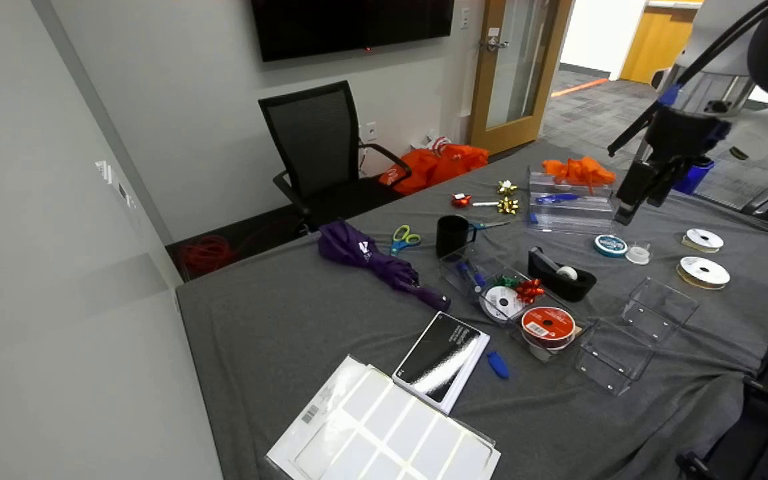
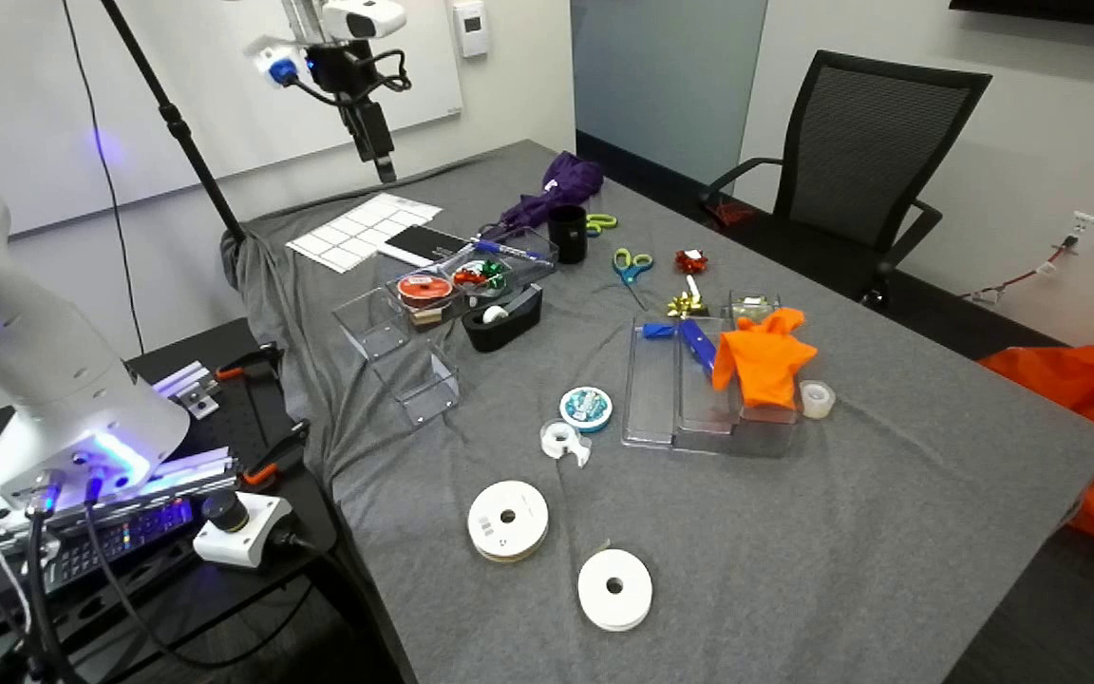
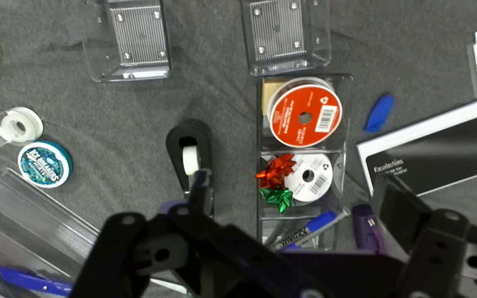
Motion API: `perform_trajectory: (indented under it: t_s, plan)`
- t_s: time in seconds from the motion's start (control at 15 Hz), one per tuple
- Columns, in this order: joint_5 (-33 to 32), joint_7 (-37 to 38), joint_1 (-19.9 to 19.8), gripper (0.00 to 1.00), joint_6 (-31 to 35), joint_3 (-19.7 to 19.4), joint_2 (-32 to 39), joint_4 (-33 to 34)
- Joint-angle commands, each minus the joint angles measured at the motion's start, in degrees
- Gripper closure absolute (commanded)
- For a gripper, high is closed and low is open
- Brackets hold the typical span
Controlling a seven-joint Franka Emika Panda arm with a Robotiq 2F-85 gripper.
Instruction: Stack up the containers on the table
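Observation:
The grey-draped table (image 1: 271, 313) holds the clear containers. Two small clear containers stand apart and empty, one (image 3: 139, 39) at top left and one (image 3: 278, 35) at top centre in the wrist view. They also show in an exterior view, one (image 1: 661, 310) behind the other (image 1: 614, 360). A long divided clear container (image 3: 258, 136) holds ribbon spools, bows and blue markers. A larger clear tray (image 2: 650, 399) holds blue items and an orange cloth. My gripper (image 3: 300, 198) is open and empty, raised above the table (image 2: 381, 161).
A black tape dispenser (image 3: 189, 136) stands beside the divided container. A black mug (image 2: 568, 235), purple umbrella (image 1: 377, 260), black-and-white box (image 1: 441, 360) and label sheets (image 1: 384, 427) lie around. White spools (image 2: 507, 520), a mint tin (image 2: 586, 408) and scissors (image 2: 632, 266) are also on the table.

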Motion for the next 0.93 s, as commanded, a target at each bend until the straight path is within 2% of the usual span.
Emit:
perform_trajectory:
  t_s: [0.0, 0.27, 0.33, 0.47, 0.67, 0.87]
  plan:
    - [-1.45, -8.17, -1.43, 0.0, 4.02, -3.37, 0.33, -4.74]
    - [-5.32, -14.52, -2.97, 0.0, 12.06, -5.98, 0.98, -9.87]
    - [-3.01, -11.88, -2.09, 0.0, 7.29, -5.37, 0.43, -7.3]
    - [-4.33, -13.1, -2.58, 0.0, 10.18, -5.92, 0.64, -9.08]
    - [-4.43, -13.29, -2.57, 0.0, 10.7, -5.95, 0.64, -9.39]
    - [-5.32, -13.69, -3.07, 0.0, 15.39, -6.39, 3.48, -10.83]
